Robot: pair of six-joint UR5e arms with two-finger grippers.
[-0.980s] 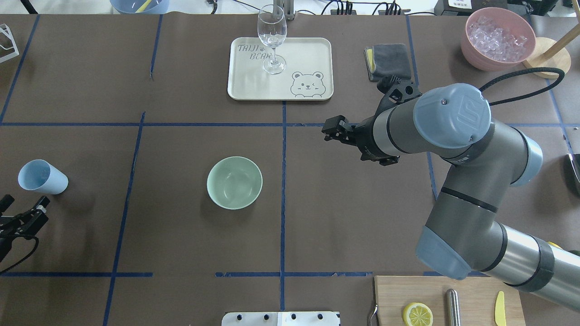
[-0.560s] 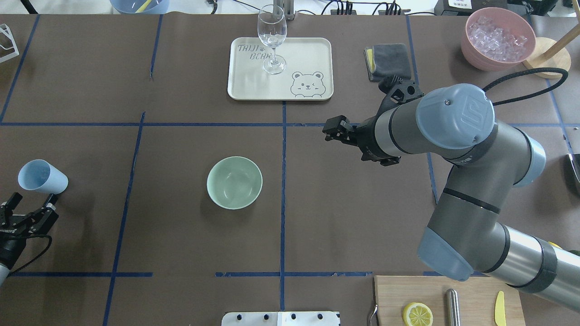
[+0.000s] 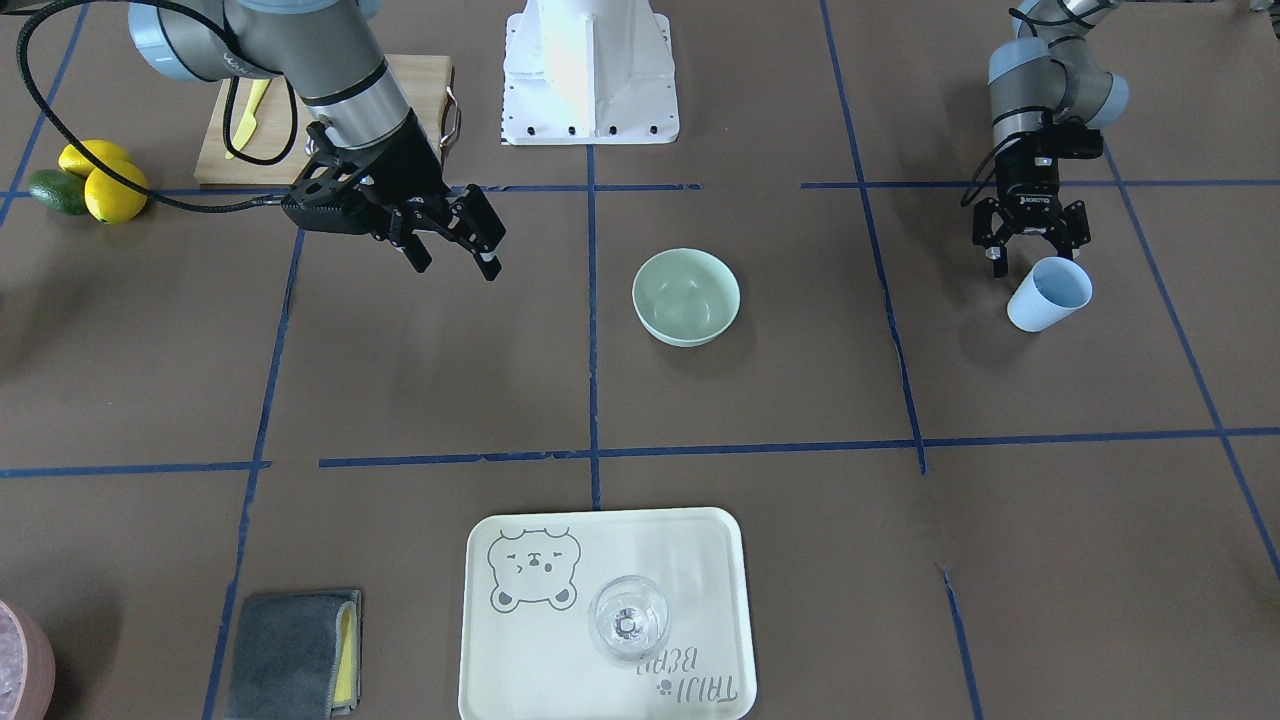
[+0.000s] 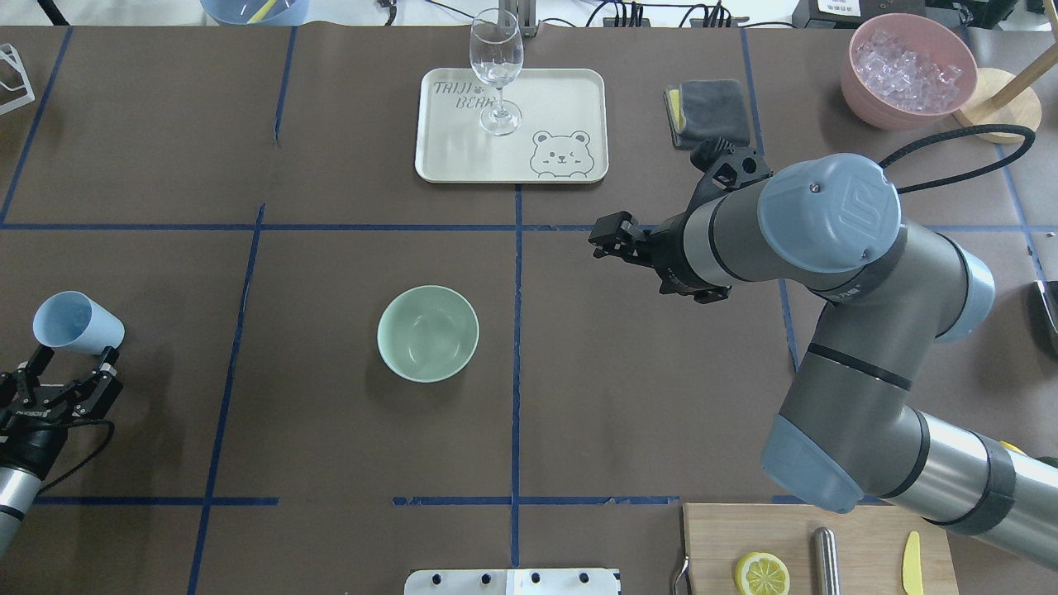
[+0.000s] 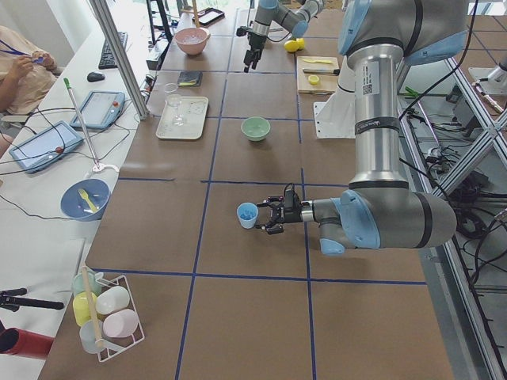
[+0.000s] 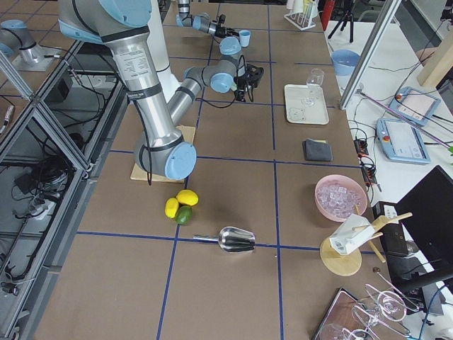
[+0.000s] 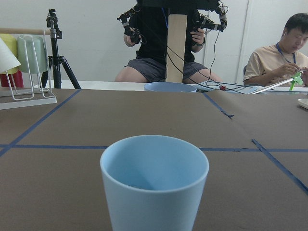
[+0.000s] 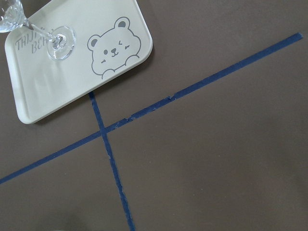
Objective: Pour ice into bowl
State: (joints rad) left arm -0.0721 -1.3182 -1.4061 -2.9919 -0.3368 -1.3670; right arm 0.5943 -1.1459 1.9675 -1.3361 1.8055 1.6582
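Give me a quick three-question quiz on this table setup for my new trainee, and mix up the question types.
1. True or false: the green bowl is empty, and the wine glass stands on the tray.
2. Which is the left gripper nearest? A. green bowl B. blue cup C. wine glass
3. Fill in: the right gripper is ____ (open or shut).
Key: 1 true; 2 B; 3 open.
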